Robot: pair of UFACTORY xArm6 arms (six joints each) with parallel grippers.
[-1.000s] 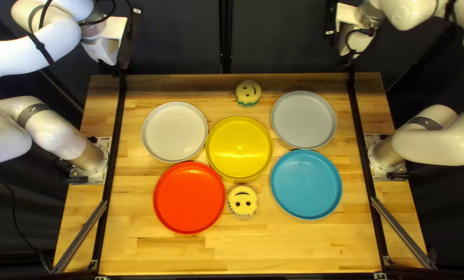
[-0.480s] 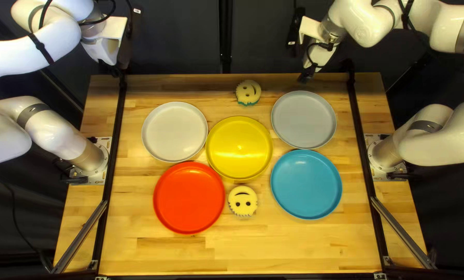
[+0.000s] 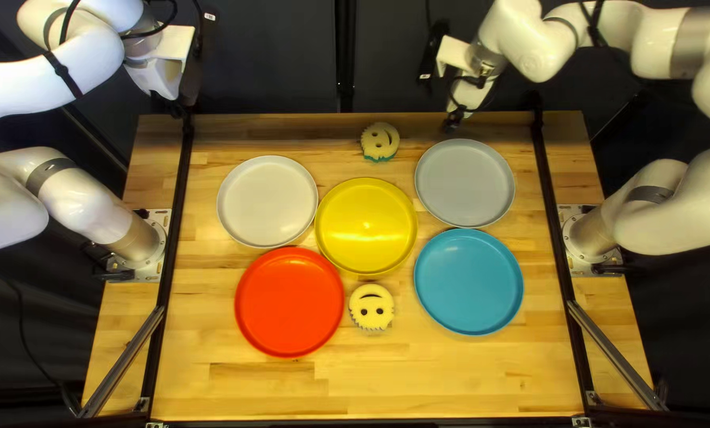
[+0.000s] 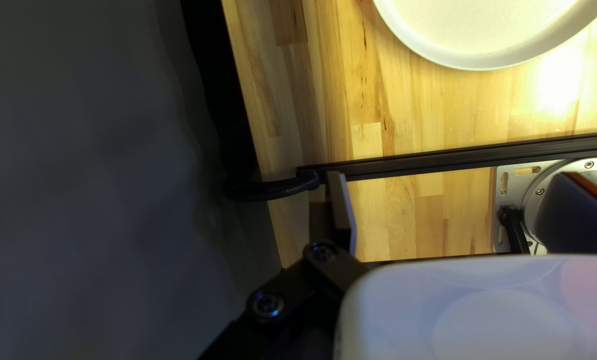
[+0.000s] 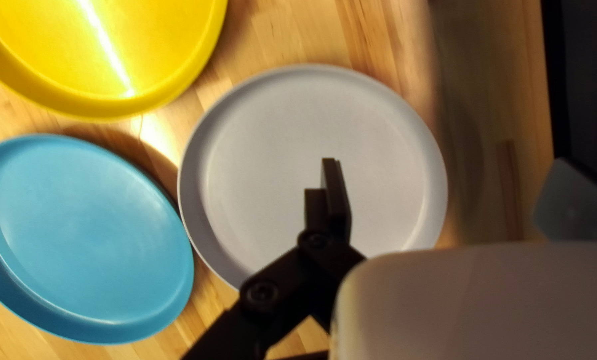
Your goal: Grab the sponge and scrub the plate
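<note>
Wooden table (image 3: 390,380); right gripper (image 3: 452,120) wide open, empty, hangs near far sponge (image 3: 380,141). Reach step, seemingly; next: centre over it, descend, close.

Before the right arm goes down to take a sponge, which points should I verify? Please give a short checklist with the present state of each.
1. Right claw open and empty: ok.
2. Far yellow smiley-face foam sponge lies free on the wooden table, touching no plate: ok.
3. Claw aimed at that sponge: not ok; its wrist view shows the round grey plate ahead.
4. Left arm out of the way, raised at the far left corner: ok.
5. Height of the claw above the table: cannot tell.
</note>
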